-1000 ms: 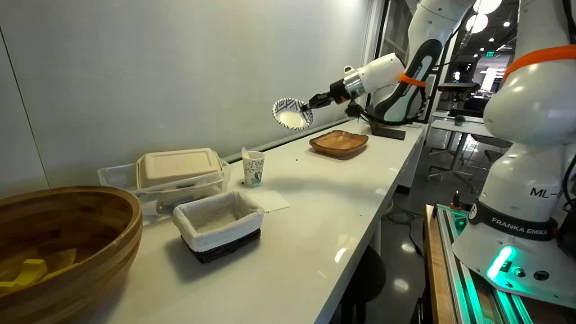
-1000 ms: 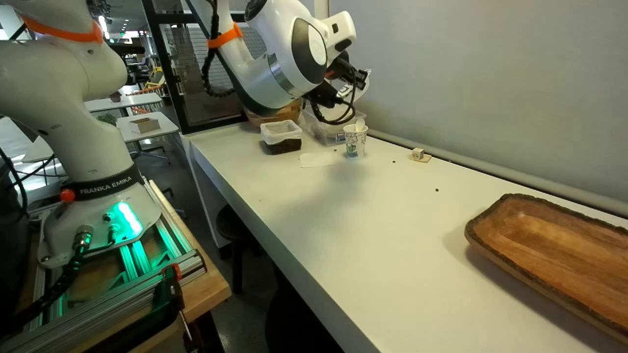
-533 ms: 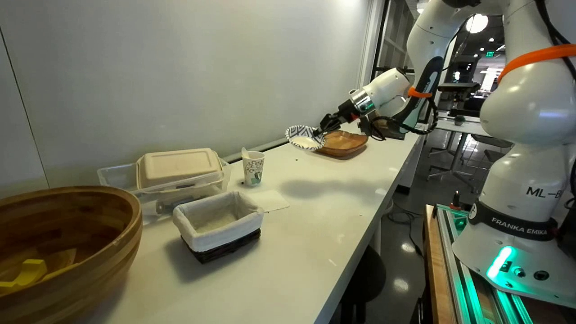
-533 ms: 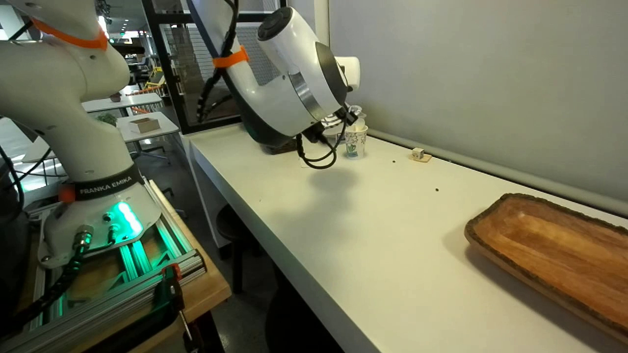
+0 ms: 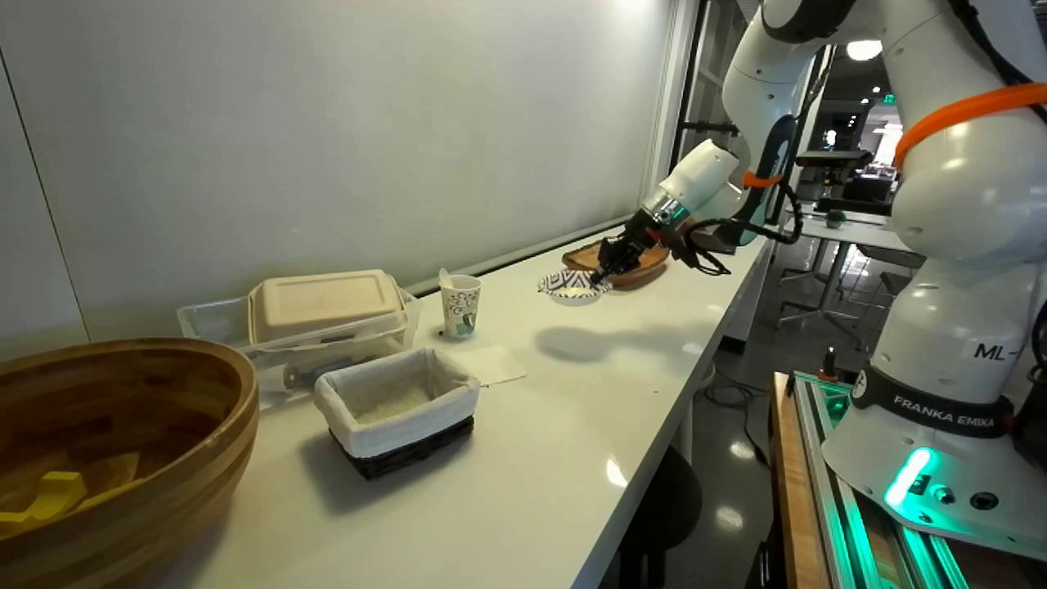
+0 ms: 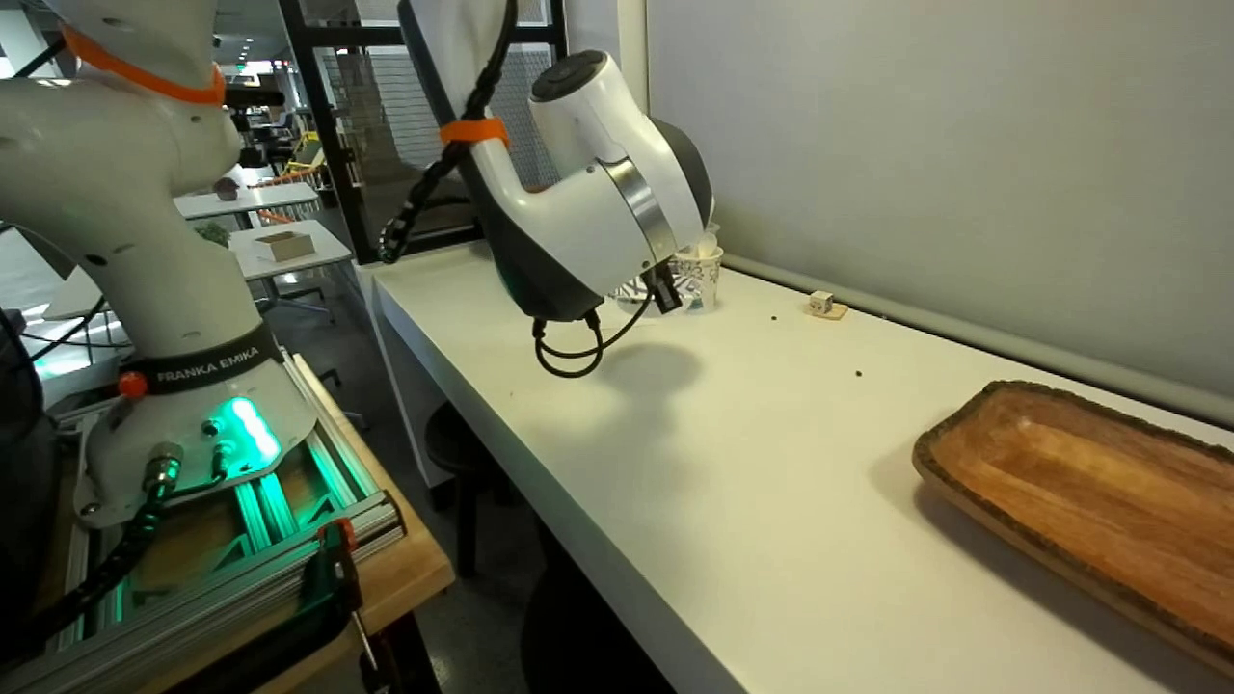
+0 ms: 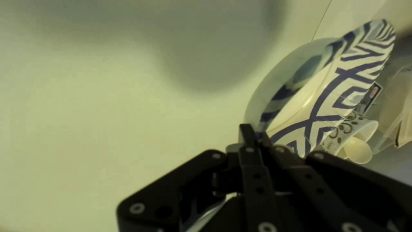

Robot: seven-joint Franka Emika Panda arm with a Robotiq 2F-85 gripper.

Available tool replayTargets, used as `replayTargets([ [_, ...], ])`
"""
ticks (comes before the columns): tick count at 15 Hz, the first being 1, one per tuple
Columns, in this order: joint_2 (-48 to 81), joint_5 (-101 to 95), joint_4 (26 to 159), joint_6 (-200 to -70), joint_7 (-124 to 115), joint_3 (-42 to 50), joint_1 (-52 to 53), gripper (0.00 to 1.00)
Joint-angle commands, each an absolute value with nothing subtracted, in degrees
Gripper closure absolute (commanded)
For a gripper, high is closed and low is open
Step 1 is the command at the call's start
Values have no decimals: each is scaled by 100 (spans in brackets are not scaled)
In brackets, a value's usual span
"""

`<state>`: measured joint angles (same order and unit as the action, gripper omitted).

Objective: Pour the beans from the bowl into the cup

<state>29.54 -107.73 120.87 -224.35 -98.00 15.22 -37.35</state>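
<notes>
The bowl (image 5: pixel 575 285) is a small pale paper dish with a dark blue patterned rim. My gripper (image 5: pixel 601 275) is shut on its rim and holds it above the table, nearly level. In the wrist view the fingertips (image 7: pixel 256 132) pinch the near edge of the bowl (image 7: pixel 338 87). No beans show in the visible part of the bowl. The cup (image 5: pixel 461 307) stands upright on the table with a pale spoon-like piece in it, apart from the bowl. The cup (image 6: pixel 709 280) is partly hidden by the arm in an exterior view; it also shows behind the bowl in the wrist view (image 7: pixel 344 133).
A brown wooden tray (image 6: pixel 1080 482) lies on the table. A cloth-lined basket (image 5: pixel 397 442), a clear plastic tub (image 5: pixel 213 319) holding a beige box (image 5: pixel 331 298), and a large wooden bowl (image 5: pixel 188 483) stand beyond the cup. Small dark specks and a wooden cube (image 6: pixel 821 302) lie near the wall.
My gripper has lowered toward the table with the bowl and moved away from the cup. The bowl has gone from steeply tilted to nearly level. The cup has not moved.
</notes>
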Motion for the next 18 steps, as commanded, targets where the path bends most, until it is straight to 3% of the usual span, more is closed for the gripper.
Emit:
replayTargets([
  [1, 3504, -11112, 11499, -22819, -11285, 2320, -2914, 99],
  [8, 4295, -10958, 10296, -23694, -13013, 2498, -2731, 99],
  [9, 4363, -10989, 10164, -23702, -13035, 2510, -2720, 72],
  [11, 4471, -11047, 9933, -23665, -13050, 2546, -2688, 64],
  [18, 4011, -11351, 9913, -23723, -13046, 2632, -2362, 11],
])
